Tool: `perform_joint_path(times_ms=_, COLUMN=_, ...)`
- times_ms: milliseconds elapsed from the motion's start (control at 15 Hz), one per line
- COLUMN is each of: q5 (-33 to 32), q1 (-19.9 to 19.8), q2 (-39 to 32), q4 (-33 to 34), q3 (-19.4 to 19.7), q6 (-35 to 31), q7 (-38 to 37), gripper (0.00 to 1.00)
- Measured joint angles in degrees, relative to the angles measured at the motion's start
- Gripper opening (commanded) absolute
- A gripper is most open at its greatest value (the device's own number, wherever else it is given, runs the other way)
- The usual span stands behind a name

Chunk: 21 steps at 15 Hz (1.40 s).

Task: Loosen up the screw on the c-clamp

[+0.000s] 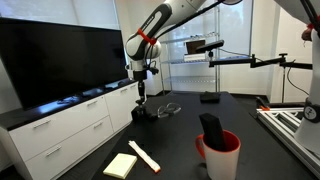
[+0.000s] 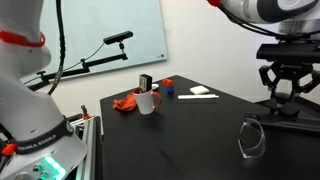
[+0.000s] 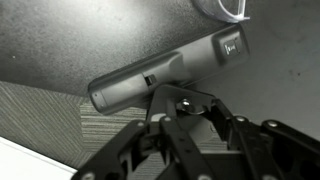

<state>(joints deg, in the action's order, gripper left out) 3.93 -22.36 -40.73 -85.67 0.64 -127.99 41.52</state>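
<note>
The c-clamp [image 1: 141, 114] is a long dark plastic object on the black table's far edge; it also shows in an exterior view [image 2: 283, 108]. My gripper [image 1: 141, 98] hangs straight down over it, fingers drawn in around its top [image 2: 283, 97]. In the wrist view the c-clamp's long dark body lies beyond my fingers [image 3: 190, 112], which appear shut on the part sticking up from it. The contact itself is dark and hard to make out.
Clear safety glasses lie beside the c-clamp. A white and red mug [image 1: 220, 156] holding a black object stands near the front. A yellow pad [image 1: 120, 165] and a stick [image 1: 145, 156] lie nearby. A grey bar [image 3: 150, 78] runs along the table edge.
</note>
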Motion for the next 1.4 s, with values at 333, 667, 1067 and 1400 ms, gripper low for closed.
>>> perform_joint_path(times_ms=333, q5=-2.2, q1=-1.2, q2=0.0, q4=7.4, q3=1.1, q6=5.2, q7=9.6, gripper=0.65)
perform_joint_path(times_ms=667, q5=-1.6, q1=-1.1, q2=-1.0, q4=10.7, q3=1.3, q6=6.3, q7=10.4, gripper=0.94)
perform_joint_path(times_ms=1067, q5=0.7, q1=0.2, q2=-1.1, q4=10.5, q3=1.3, q6=6.4, q7=-5.5, gripper=1.00)
perform_joint_path(times_ms=1400, q5=0.7, q1=2.2, q2=-1.6, q4=8.8, q3=1.9, q6=6.2, q7=-19.7, gripper=1.00)
